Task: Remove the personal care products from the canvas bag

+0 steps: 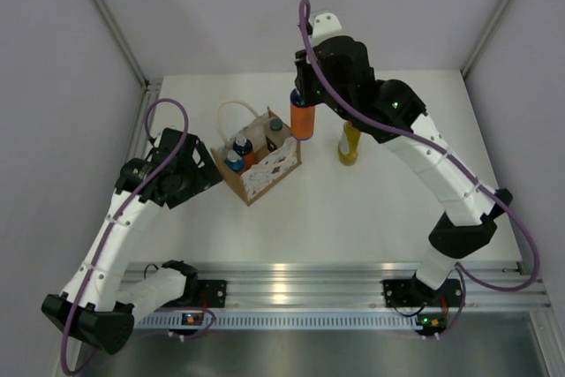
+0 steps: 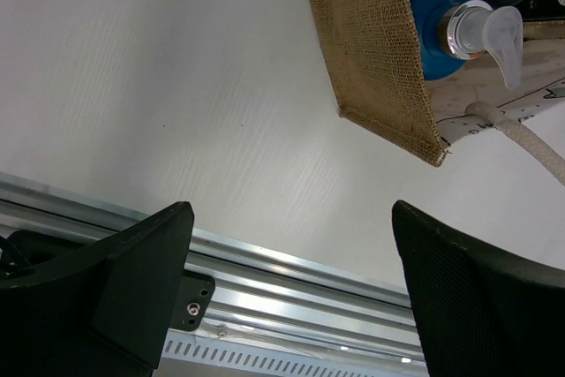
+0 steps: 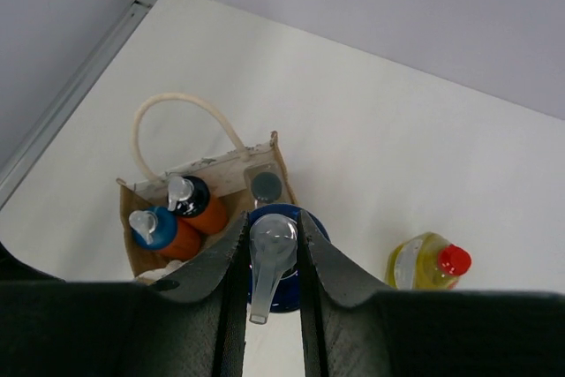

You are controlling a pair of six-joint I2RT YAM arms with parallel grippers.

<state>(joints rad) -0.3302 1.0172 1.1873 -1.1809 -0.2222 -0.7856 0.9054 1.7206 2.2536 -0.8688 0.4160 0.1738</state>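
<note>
The tan canvas bag stands left of centre, cream handle looped behind it. My right gripper is shut on the pump head of an orange bottle with a blue top, hanging in the air by the bag's far right corner. From the right wrist, my right gripper pinches that bottle above the bag's rim. Two more orange bottles and a grey-capped one sit inside. A yellow, red-capped bottle stands on the table. My left gripper is open and empty, left of the bag.
An aluminium rail runs along the near table edge, with both arm bases bolted to it. Grey walls close the table on the left, back and right. White tabletop lies bare in front of the bag and the yellow bottle.
</note>
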